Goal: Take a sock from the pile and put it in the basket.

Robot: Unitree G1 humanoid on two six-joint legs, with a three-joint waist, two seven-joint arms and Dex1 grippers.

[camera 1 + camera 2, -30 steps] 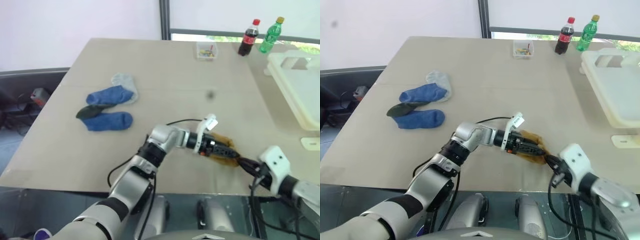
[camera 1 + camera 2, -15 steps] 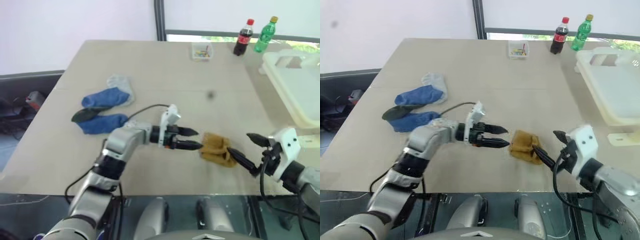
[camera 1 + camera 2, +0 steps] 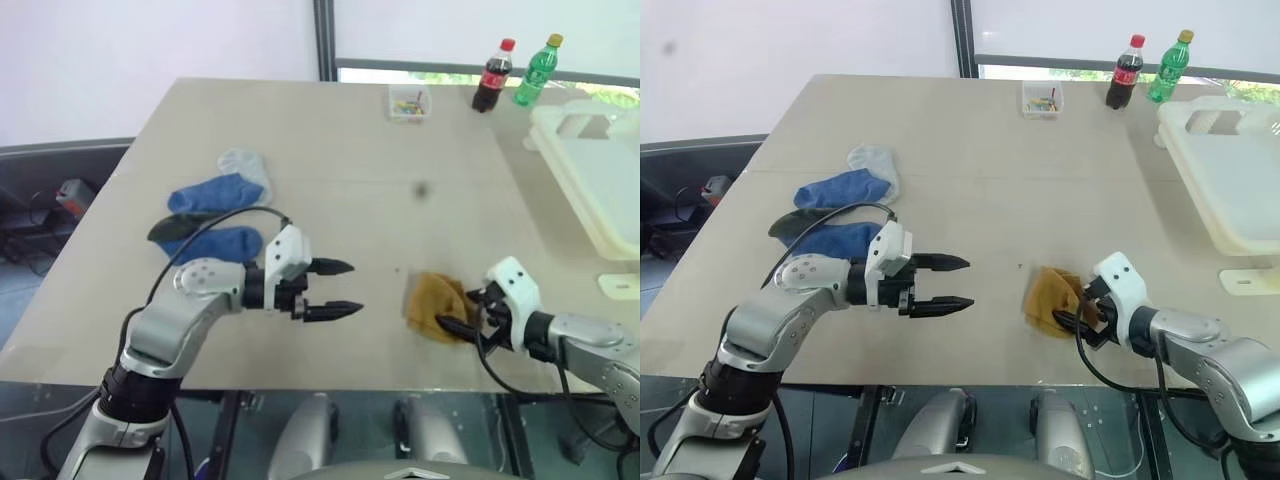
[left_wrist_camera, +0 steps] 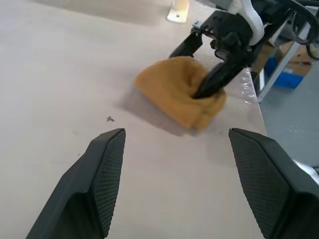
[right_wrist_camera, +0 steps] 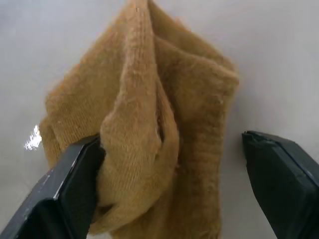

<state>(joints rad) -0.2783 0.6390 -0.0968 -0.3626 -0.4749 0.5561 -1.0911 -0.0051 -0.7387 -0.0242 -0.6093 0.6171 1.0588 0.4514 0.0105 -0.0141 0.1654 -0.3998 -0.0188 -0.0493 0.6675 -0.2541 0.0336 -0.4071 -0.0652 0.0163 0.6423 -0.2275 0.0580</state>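
A crumpled mustard-yellow sock (image 3: pixel 430 303) lies alone near the table's front edge. My right gripper (image 3: pixel 458 308) is open and straddles it from the right, one finger (image 4: pixel 213 79) pushed into its folds. In the right wrist view the sock (image 5: pixel 149 124) bulges between the wide-spread fingers. My left gripper (image 3: pixel 352 287) hovers open and empty to the sock's left, pointing at it. The pile (image 3: pixel 215 215) of blue, dark and pale grey socks lies at the table's left. The cream-white basket (image 3: pixel 580 195) stands at the right edge.
A small clear box (image 3: pixel 411 102), a cola bottle (image 3: pixel 494 75) and a green bottle (image 3: pixel 536 70) stand at the far edge. A small cream piece (image 3: pixel 618 285) lies just in front of the basket. The table's front edge runs just below the yellow sock.
My left gripper has drawn back to the left, away from the yellow sock. My right gripper has opened and pushed in around the sock, which now rests on the table.
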